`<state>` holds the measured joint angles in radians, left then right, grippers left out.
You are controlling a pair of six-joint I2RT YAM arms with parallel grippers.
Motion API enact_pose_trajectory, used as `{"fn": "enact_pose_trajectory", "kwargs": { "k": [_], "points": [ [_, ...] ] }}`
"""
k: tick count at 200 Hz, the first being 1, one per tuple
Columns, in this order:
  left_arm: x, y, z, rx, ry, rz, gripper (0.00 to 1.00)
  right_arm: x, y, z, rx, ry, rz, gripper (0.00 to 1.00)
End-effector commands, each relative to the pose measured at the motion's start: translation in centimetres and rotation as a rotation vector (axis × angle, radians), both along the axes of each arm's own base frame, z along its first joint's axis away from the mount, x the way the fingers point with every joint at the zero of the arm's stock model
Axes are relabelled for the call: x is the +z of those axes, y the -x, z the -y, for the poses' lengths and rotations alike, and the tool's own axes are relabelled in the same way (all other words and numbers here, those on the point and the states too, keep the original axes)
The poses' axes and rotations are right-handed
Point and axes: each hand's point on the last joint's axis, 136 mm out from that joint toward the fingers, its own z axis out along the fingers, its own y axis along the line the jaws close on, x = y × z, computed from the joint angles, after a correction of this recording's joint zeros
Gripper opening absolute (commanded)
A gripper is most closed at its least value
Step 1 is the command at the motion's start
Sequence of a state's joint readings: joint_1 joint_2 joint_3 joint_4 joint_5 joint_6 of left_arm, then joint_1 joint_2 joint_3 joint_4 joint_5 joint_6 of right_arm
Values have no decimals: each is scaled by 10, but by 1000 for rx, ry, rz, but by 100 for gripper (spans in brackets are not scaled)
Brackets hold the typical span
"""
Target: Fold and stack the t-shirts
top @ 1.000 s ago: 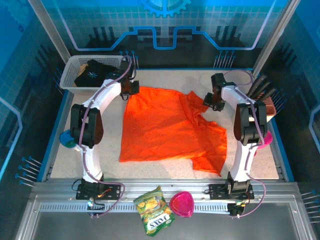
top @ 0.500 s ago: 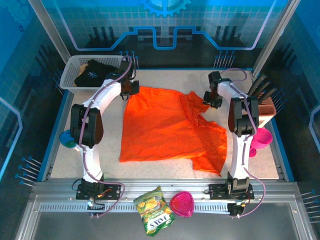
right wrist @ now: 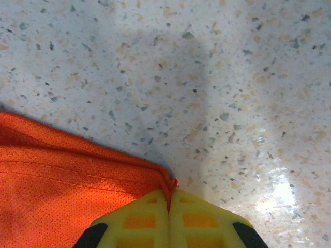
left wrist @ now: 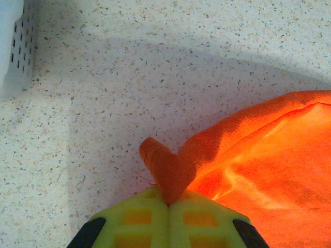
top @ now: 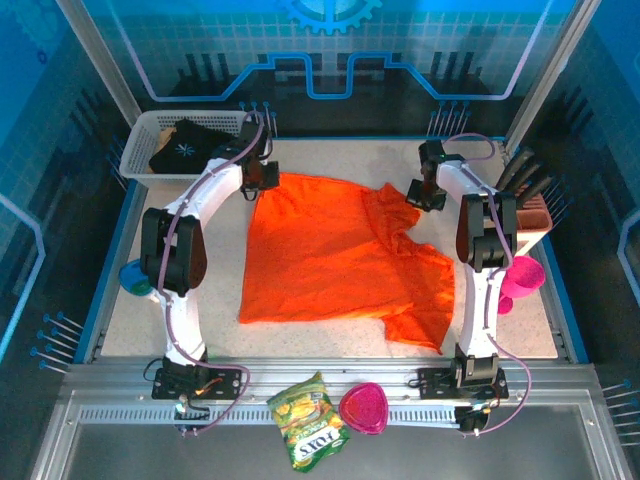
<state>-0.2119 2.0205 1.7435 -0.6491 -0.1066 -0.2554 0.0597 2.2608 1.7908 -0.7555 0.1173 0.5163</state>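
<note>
The orange t-shirt (top: 330, 255) lies spread over the middle of the table, its right side rumpled. My left gripper (top: 262, 178) is shut on the shirt's far left corner; in the left wrist view a pinched tuft of orange cloth (left wrist: 166, 173) sticks out from between the yellow fingers (left wrist: 139, 219). My right gripper (top: 418, 195) is shut on the far right corner, the hemmed edge (right wrist: 168, 183) caught between its fingers (right wrist: 201, 217). The black t-shirt (top: 185, 148) with a white starburst lies in the white basket (top: 140, 150) at the far left.
A yellow-green snack bag (top: 310, 420) and a pink bowl (top: 365, 407) sit on the near rail. Pink items (top: 520, 275) and a brown object (top: 535, 212) stand at the table's right edge. A blue-green cup (top: 135, 278) rests at the left edge.
My right gripper has moved down and closed on the shirt's right corner. The left gripper has held still.
</note>
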Motion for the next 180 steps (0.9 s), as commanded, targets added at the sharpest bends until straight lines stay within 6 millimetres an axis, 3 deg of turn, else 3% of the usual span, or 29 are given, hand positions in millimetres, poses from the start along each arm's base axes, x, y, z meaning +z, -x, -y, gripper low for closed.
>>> {"fn": "enact_pose_trajectory", "kwargs": {
  "k": [1,34,70,95,130,150,180],
  "points": [
    [28,4,11,-33,32,41,0,28,-1,-10,62,-14,55,0],
    [84,17,14,-45,53,135,0,122,9,-19,153,42,236,0],
    [161,51,6,-34,80,246,0,232,54,-29,246,79,476,0],
    [213,86,-1,-36,112,335,0,307,101,-32,310,97,662,0],
    [276,151,-5,-96,179,459,0,402,185,-36,434,150,918,0],
    [303,194,-6,-145,222,516,0,446,235,-31,444,163,1065,0],
    [336,258,-10,-205,283,622,0,494,309,-17,422,133,1259,0]
  ]
}}
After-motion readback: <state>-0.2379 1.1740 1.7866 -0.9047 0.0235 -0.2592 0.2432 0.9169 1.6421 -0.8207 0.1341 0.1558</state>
